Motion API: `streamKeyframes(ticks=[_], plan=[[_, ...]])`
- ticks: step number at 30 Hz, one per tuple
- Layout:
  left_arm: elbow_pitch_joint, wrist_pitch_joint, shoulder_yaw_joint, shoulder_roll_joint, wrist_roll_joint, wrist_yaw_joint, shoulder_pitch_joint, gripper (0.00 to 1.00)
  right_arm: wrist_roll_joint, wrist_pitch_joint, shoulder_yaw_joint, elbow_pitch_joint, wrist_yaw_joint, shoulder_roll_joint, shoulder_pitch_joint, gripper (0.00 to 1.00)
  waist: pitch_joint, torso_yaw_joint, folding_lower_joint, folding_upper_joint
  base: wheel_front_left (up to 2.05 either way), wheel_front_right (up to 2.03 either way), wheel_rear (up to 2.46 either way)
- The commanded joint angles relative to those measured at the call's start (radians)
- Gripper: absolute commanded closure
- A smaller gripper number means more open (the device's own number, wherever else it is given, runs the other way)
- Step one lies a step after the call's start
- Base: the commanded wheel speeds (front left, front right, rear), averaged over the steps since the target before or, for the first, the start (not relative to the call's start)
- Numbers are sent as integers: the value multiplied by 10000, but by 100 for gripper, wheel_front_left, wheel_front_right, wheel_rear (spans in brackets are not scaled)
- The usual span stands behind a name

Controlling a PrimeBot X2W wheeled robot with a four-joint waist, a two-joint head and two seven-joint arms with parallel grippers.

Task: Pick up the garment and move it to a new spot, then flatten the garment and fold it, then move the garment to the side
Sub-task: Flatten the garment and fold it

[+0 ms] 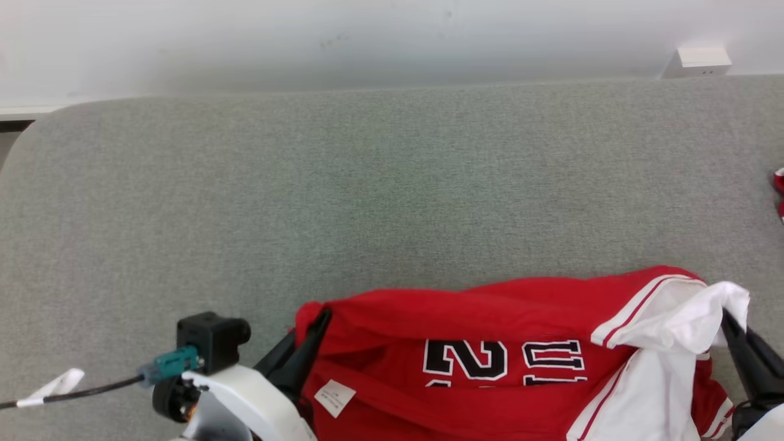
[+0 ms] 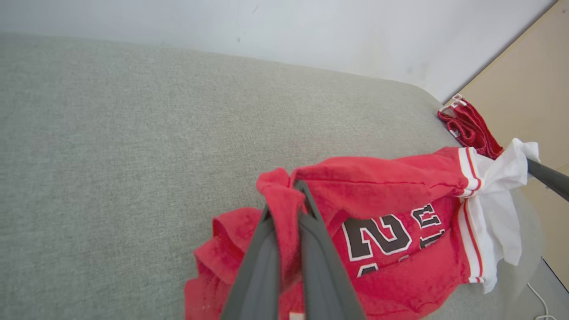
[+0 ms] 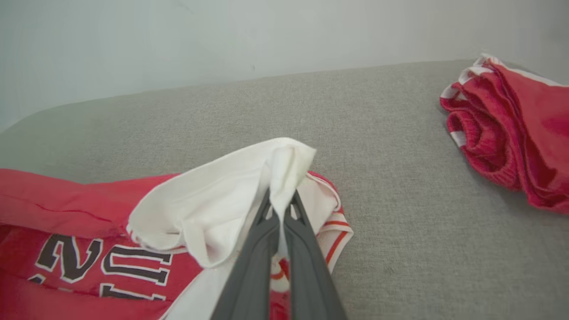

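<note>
**A:** Where is the garment lying?

**B:** The red knit jersey [image 1: 490,318] with white striped trim is at the near edge of the grey woven-fabric pad [image 1: 367,184], right of the middle of that edge. Its black numerals [image 1: 471,358], outlined in white, face up, and a small white label [image 1: 334,398] shows on the red cloth near its left end.

**A:** What are the end effectors doing?

**B:** Both are clamped on it. The left gripper [image 2: 286,200] has its two long dark fingers pressed together on a bunched red corner at the jersey's left end. The right gripper [image 3: 280,200] is closed just as tightly on a fold of the white cloth at the right end. No gap shows between either pair of fingers beyond the pinched fabric.

**A:** How does the cloth hang between them?

**B:** The upper hem runs as a rolled red band from one grip to the other. The printed part slopes down below it towards the near edge. In the left wrist view, loose red folds reach the pad beneath the fingers.

**A:** Is anything else on the pad?

**B:** A bundle of red cloth with white trim [image 3: 502,129] lies at the right edge, well apart from the jersey and farther back. The pale wall [image 1: 367,37] runs behind the far edge, with a small white box [image 1: 701,61] mounted on it near the far right. A beige wall [image 2: 533,89] shows past the right edge.
</note>
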Motion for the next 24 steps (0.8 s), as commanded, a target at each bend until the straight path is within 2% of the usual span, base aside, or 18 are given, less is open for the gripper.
streamKeyframes(ticks=[1, 5, 6, 7, 9, 14, 15, 16, 17, 18, 22, 24], plan=[[25, -87, 46, 28, -172, 87, 245, 100, -211, 4, 4, 25, 1, 68, 181, 100, -29, -126, 1, 0, 0, 0, 0], [305, -254, 80, 37, -165, 122, 465, 100, -595, -52, 259, 409, 1, 322, 152, 100, -45, -253, 1, 0, 0, 0, 0], [412, -321, 105, 15, -177, 112, 476, 100, -680, -96, 321, 545, 1, 359, 84, 94, -49, -270, 1, 0, 0, 0, 0], [555, -418, 137, 5, -155, 125, 472, 100, -773, -111, 406, 704, 1, 396, 35, 66, -60, -282, 1, 0, 0, 0, 0], [793, -491, 87, 7, -10, 97, 450, 100, -994, -149, 518, 956, 1, 300, 5, 0, -97, -281, 1, 0, 0, 0, 0], [1076, -744, 90, -98, -88, 31, 568, 98, -759, -147, 604, 1105, 1, 182, 409, 0, -232, -216, 1, 0, 0, 0, 0], [1130, -853, 105, -105, -50, 25, 604, 70, -708, -134, 588, 1097, 1, 125, 548, 0, -268, -208, 1, 0, 0, 0, 0], [1194, -962, 91, -105, 14, 4, 664, 55, -705, -91, 567, 1061, 1, 49, 696, 0, -321, -204, 1, 0, 0, 0, 0], [1242, -1038, 57, -89, 55, 6, 744, 16, -668, -11, 555, 1005, 1, -15, 835, 0, -372, -206, 1, 0, 0, 0, 0], [1290, -1097, 24, -48, 106, 28, 818, 0, -589, 71, 528, 883, 1, -83, 965, 0, -411, -217, 1, 0, 0, 0, 0], [1197, -1453, 26, -22, 248, 179, 1143, 0, -49, 458, -15, 186, 1, -235, 1533, 0, -529, -295, 1, 0, 0, 0, 0], [1058, -1920, 156, -28, 520, 405, 1291, 0, 298, 633, -395, -234, 1, -176, 1756, 0, -552, -335, 1, 0, 0, 0, 0]])
